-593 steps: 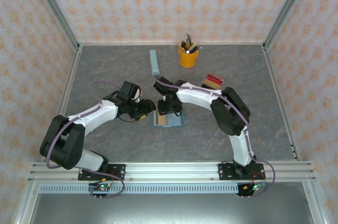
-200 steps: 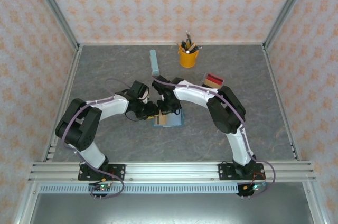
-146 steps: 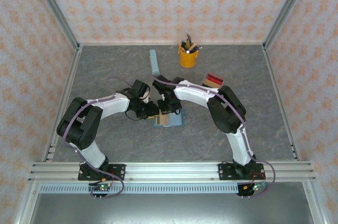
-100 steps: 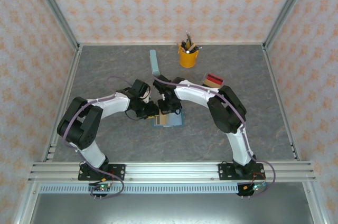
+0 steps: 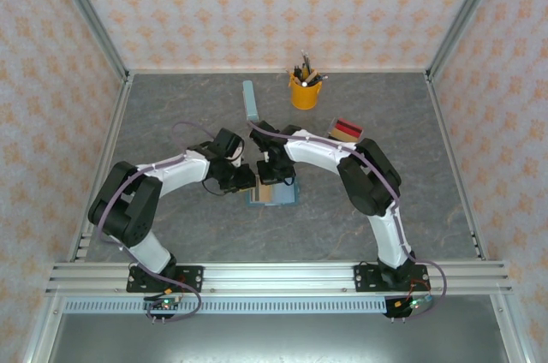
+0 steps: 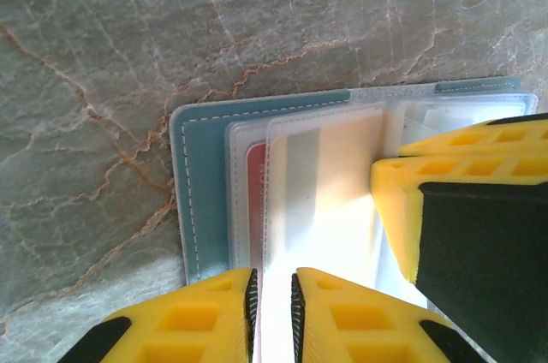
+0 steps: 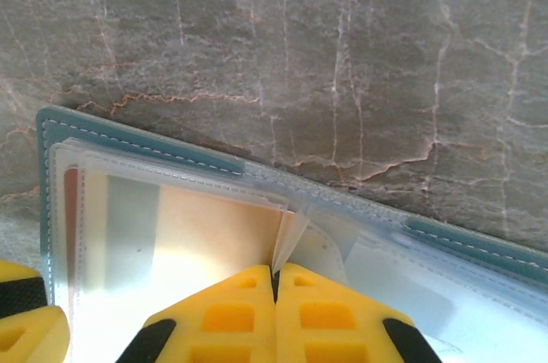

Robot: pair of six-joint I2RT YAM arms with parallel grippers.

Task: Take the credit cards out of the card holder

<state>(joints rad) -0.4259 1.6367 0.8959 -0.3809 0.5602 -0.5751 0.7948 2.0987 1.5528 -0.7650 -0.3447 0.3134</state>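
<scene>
The card holder [image 5: 288, 199] lies open mid-table, its teal border [image 6: 184, 200] framing clear sleeves. Through the sleeves I see a tan credit card [image 7: 214, 226] and a red card's edge [image 6: 254, 202]. My right gripper [image 7: 276, 270] is shut on a thin translucent sleeve flap [image 7: 289, 247] that stands lifted above the tan card. My left gripper [image 6: 272, 276] rests on the holder's left part with its jaws a narrow slit apart. A sleeve edge runs into that slit, and glare hides whether it is pinched. From above, the left gripper [image 5: 248, 180] and right gripper [image 5: 276, 178] meet at the holder's far edge.
A small stack of cards [image 5: 346, 130], red on top, lies at the back right. A yellow pen cup [image 5: 304, 92] and a long pale blue-grey bar [image 5: 250, 101] stand near the back wall. Metal frame rails border the table on the left and right.
The left gripper came in from the left onto the holder and narrowed its jaws. The right gripper's jaws closed fully on the sleeve flap. The holder has stayed in place.
</scene>
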